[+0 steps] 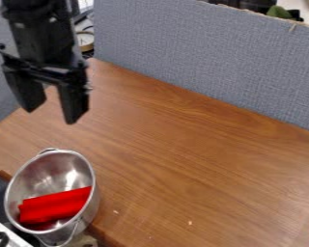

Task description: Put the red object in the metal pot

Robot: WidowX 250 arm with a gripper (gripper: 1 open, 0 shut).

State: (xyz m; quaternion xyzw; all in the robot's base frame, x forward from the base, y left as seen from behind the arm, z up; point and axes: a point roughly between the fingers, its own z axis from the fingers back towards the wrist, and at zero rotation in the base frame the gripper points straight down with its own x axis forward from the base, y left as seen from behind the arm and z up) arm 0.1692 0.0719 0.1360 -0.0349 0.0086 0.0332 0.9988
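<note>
Gripper: black gripper (50, 99) hangs above the back left part of the table, pointing straight down, its two fingers spread wide with nothing between them.
Red object: red bar (54, 206) lies inside the pot, slanting across the bottom, one end toward the near wall and the other up toward the right wall.
Pot: shiny metal pot (77, 170) stands at the near left corner of the table, upright, close to the table edge.
Table: brown wooden table (196, 154) with a grey-blue partition (209, 58) behind it.
Gap: gripper is well apart from the pot, higher and farther back; nothing touches the pot or the bar.
Task state: by the look of it, the bar is already where it belongs, so the placing seems done.
Step in hand: probably clearing away from the pot.
Doing it well: keep the fingers apart and stay high, so that no finger catches the rim; avoid sweeping low over the near corner, since a nudge there could push the pot off the edge.
</note>
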